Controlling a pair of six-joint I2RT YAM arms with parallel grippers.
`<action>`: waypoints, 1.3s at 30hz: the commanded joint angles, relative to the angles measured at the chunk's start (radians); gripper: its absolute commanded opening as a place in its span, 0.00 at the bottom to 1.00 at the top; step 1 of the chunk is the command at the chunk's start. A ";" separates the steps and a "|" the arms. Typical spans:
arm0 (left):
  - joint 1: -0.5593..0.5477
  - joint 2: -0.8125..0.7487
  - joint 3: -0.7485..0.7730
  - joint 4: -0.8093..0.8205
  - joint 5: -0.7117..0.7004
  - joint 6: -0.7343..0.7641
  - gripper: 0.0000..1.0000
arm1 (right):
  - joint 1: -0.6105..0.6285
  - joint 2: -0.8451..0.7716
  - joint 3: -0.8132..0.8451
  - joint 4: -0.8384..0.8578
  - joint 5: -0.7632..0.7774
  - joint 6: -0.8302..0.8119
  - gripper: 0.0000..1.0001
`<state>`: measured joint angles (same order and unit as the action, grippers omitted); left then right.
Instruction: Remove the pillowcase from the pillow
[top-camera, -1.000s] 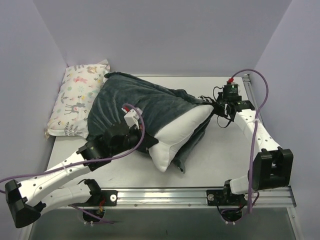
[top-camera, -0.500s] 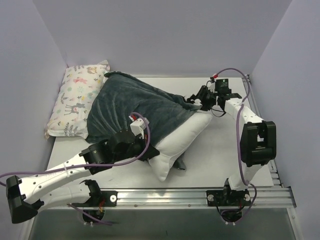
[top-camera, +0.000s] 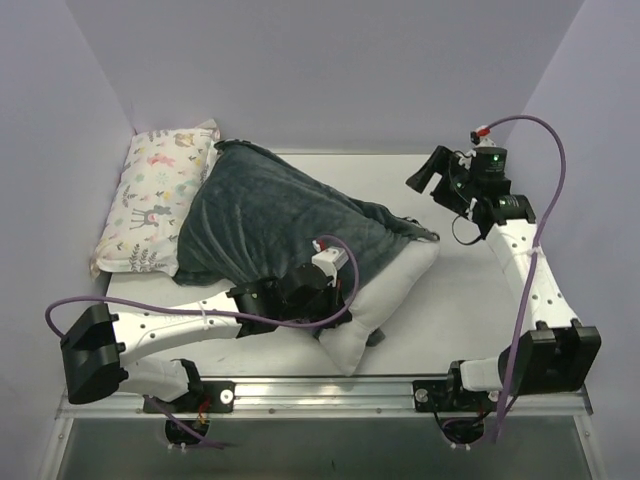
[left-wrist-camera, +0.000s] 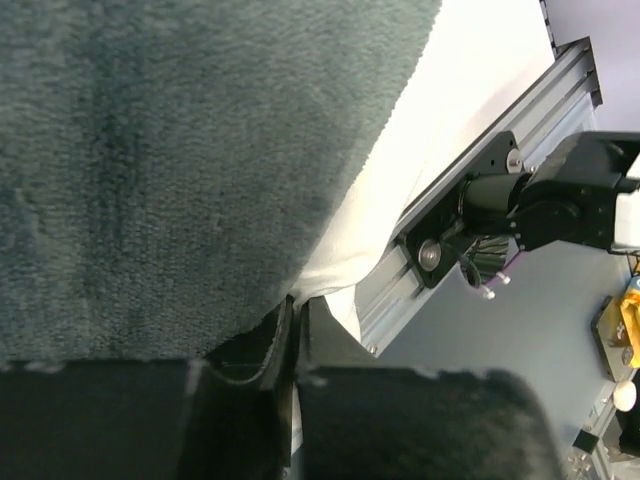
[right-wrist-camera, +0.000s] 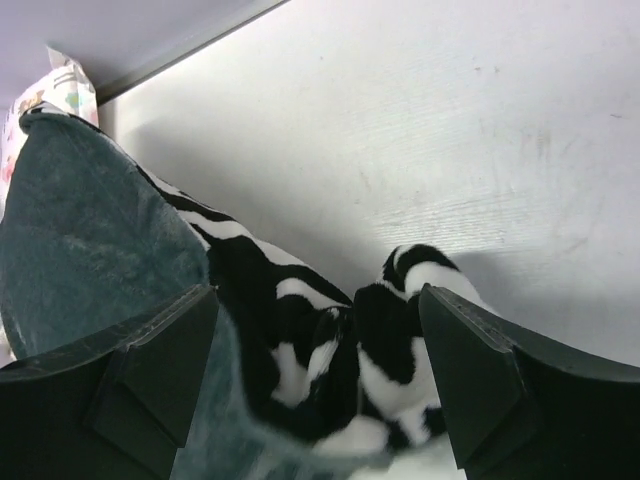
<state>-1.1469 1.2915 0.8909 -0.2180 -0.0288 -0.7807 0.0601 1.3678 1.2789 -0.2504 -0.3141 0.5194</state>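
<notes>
Right gripper (right-wrist-camera: 315, 305): jaws wide open, holding nothing, raised above the table (right-wrist-camera: 470, 140) at the far right.

Left gripper (left-wrist-camera: 297, 325): jaws closed, apparently on a thin fold of the white pillow (top-camera: 395, 285) just beside the edge of the cover.

The pillowcase (top-camera: 260, 220) is right side out, grey face up. It covers the far-left part of the pillow, whose bare end points near-right. The long axis runs far-left to near-right.

The striped hem (right-wrist-camera: 300, 300) lies below the right jaws, toward their near-left side. The right arm is the nearer one to it.
</notes>
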 joint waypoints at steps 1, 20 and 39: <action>-0.007 0.061 0.065 0.054 -0.039 0.027 0.08 | -0.009 -0.081 -0.036 -0.082 0.076 -0.002 0.84; 0.110 0.110 0.520 -0.153 -0.319 0.178 0.81 | 0.023 -0.673 -0.662 0.021 -0.071 0.154 0.94; 0.400 0.497 0.695 -0.162 -0.003 0.342 0.76 | 0.236 -0.595 -0.843 0.336 -0.017 0.313 1.00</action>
<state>-0.7643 1.7882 1.5337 -0.3569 -0.0719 -0.4484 0.2832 0.7391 0.4652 -0.0116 -0.3214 0.8005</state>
